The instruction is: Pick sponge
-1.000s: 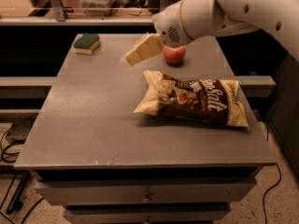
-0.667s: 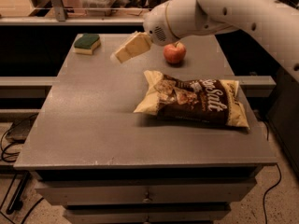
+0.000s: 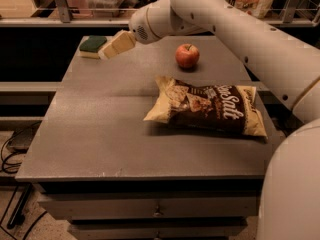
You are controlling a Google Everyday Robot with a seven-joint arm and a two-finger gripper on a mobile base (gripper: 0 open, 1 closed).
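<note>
The sponge (image 3: 91,44) lies flat at the far left corner of the worktop (image 3: 110,129), green scouring side up and pale foam beneath. It has not been lifted. My fingers (image 3: 107,50) hang above and to the right of it, tips angled down toward it. From this view I cannot tell whether they touch it, nor whether they are parted or together. I judge the reach still under way. What remains after that is settling around the block, closing on it and raising it off the surface. The apple (image 3: 187,55) sits well apart to the right. The chip bag (image 3: 210,109) lies nearer the front, clear of my path.
</note>
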